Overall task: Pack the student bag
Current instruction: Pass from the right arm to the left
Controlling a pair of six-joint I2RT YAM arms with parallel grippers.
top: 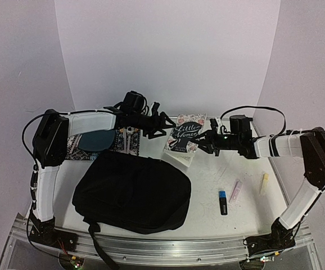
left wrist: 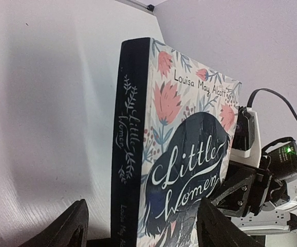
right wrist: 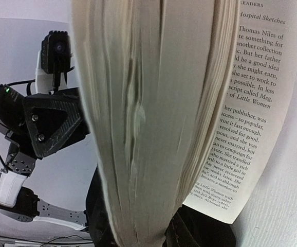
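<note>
The student bag (top: 131,191) lay flat on the table (top: 207,174), at 7 o'clock from the table centre in the top view. Its long axis ran from 9 o'clock to 3 o'clock. One strap left its near-left corner and trailed toward 6 o'clock across the metal rail (top: 179,244). Which end was the top, and whether any zipper stood open, could not be determined.

At 1 o'clock from the bag, the book (top: 184,134) was raised at a tilt between both arms, with its near edge close to the bag's far-right rim. The right gripper (top: 203,142) was clamped on the book's page edge from the 3 o'clock side. The left gripper (left wrist: 142,201) stood spread wide. Its fingers flanked the spine, and a gap was visible beside the spine.

At 11 o'clock from the bag, a dark teal plate (top: 96,140) rested on a patterned mat (top: 130,140), under the left arm.

At 3 o'clock from the bag, three small items lay apart from one another:
- a black stick with a blue cap (top: 223,202), nearest the bag;
- a pink item (top: 235,192);
- a yellow item (top: 265,183), furthest out.
</note>
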